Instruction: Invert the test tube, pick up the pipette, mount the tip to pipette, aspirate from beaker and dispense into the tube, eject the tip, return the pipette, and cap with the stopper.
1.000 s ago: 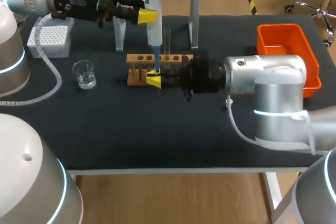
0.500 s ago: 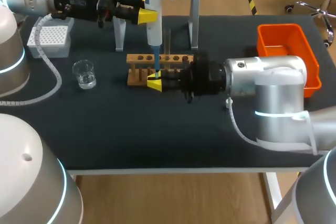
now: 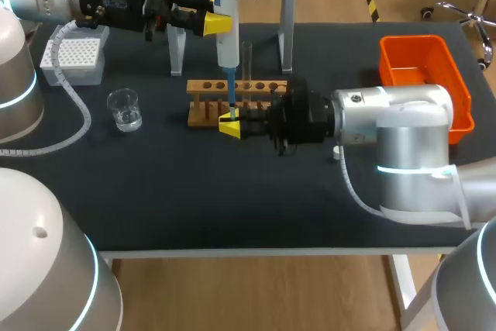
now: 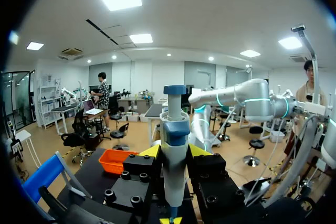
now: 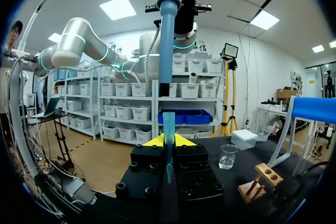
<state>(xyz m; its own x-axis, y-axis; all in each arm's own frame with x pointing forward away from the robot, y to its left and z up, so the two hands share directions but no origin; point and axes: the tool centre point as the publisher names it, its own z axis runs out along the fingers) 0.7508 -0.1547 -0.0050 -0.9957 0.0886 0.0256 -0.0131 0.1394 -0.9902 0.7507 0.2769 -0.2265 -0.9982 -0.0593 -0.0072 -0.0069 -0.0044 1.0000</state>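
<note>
Pipette (image 3: 227, 29) hangs upright over the rack (image 3: 203, 87), clamped in the left gripper (image 3: 211, 23). The right gripper (image 3: 229, 124) pinches the tip (image 5: 168, 127) just beneath, aligned so the shaft can seat.

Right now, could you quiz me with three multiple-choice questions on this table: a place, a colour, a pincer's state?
1. The small clear glass beaker stands: A. beside the wooden tube rack; B. atop the white box; C. in a pincer.
2. The rectangular plastic bin is: A. green; B. orange; C. white.
3. The left pincer is: A. open; B. shut on the beaker; C. shut on the white-and-blue pipette.
Answers: A, it stands beside the rack; B, plainly orange; C, both yellow tips clamp it.
</note>
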